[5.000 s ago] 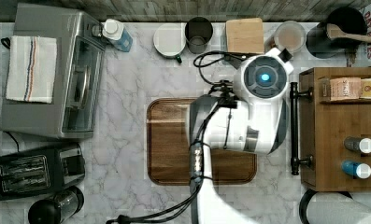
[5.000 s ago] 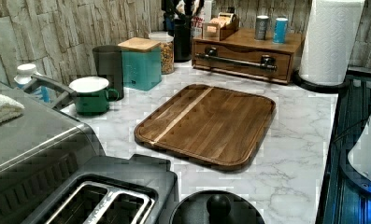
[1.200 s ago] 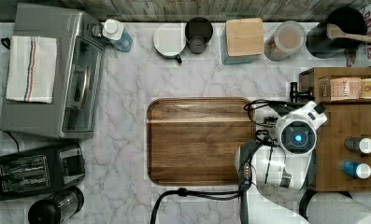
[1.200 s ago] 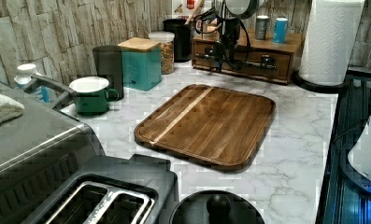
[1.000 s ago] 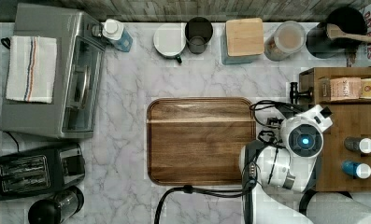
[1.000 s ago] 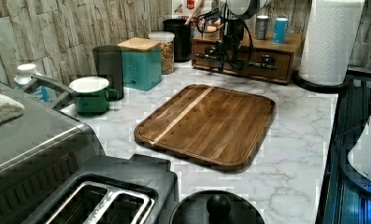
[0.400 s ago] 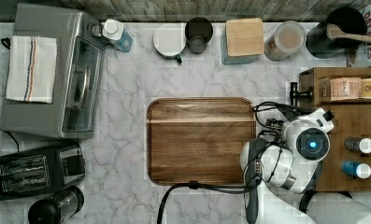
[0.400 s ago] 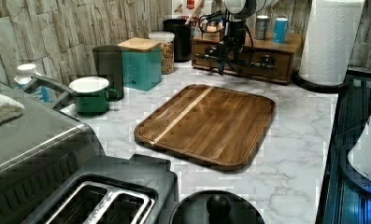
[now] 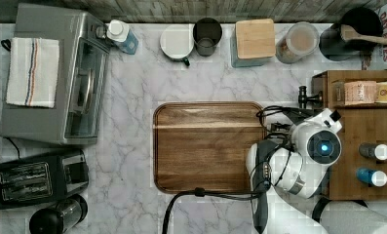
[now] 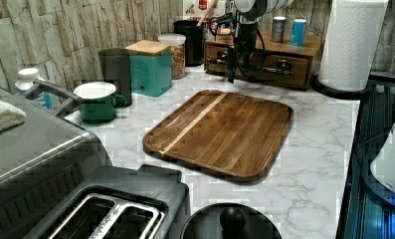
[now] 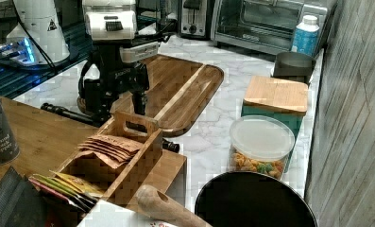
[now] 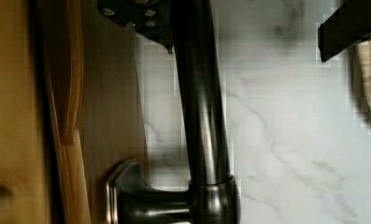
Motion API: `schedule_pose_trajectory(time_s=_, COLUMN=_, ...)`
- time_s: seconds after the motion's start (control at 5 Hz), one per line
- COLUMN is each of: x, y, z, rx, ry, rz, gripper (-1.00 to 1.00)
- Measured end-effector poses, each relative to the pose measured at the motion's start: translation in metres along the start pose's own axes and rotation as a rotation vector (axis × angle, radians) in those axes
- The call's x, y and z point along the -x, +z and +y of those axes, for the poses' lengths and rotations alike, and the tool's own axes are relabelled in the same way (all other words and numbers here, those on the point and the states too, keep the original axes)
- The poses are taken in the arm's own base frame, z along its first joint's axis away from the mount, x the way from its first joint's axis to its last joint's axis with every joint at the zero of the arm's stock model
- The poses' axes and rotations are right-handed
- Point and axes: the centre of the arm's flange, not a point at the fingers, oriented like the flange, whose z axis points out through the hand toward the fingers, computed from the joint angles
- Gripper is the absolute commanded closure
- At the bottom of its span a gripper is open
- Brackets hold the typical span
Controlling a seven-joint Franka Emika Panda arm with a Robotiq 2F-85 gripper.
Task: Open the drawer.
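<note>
1. In the top view the arm (image 9: 298, 170) comes in from the lower right of the frame. It bends over the right-hand edge of the cutting board (image 9: 205, 146), and its wrist, with a blue light on it, sits over the front edge of the wooden cabinet (image 9: 361, 129).
2. In the left view the wrist points straight down at the upper middle of the frame. The gripper (image 10: 231, 69) hangs low in front of the cabinet face.
3. The wrist view shows the gripper (image 12: 244, 32) spread wide. One finger (image 12: 136, 14) is close against the bar on the drawer side, and the other is well out over the marble. Nothing is clamped.
4. The drawer (image 10: 264, 62) is medium-brown wood as wide as the cabinet. It lies at the upper right of the left view, closed flush. Its long black handle (image 10: 257, 68) stands off the front on posts.
5. The handle (image 12: 202, 107) runs between the two fingers, so the gripper straddles it near one post. The drawer front (image 12: 113, 116) is just behind.
6. In the right view the gripper (image 11: 116, 111) stands at the cabinet's front edge, at the left of the frame.
</note>
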Motion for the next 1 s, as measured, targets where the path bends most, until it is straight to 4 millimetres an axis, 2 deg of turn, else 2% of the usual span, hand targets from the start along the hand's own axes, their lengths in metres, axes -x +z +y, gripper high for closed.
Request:
schedule_pose_trajectory(time_s=0.4, x=-0.005, y=-0.011, z=-0.023, rx=-0.153, ry=-0.008, rz=-0.063, gripper=-1.0)
schedule_pose_trajectory(time_s=0.6, x=-0.003, y=-0.016, z=-0.048, rx=-0.161, ry=-0.026, rz=-0.068, gripper=-1.0)
schedule_pose_trajectory(time_s=1.0, x=0.001, y=-0.026, z=-0.125, rx=-0.176, ry=0.069, rz=-0.083, gripper=-1.0)
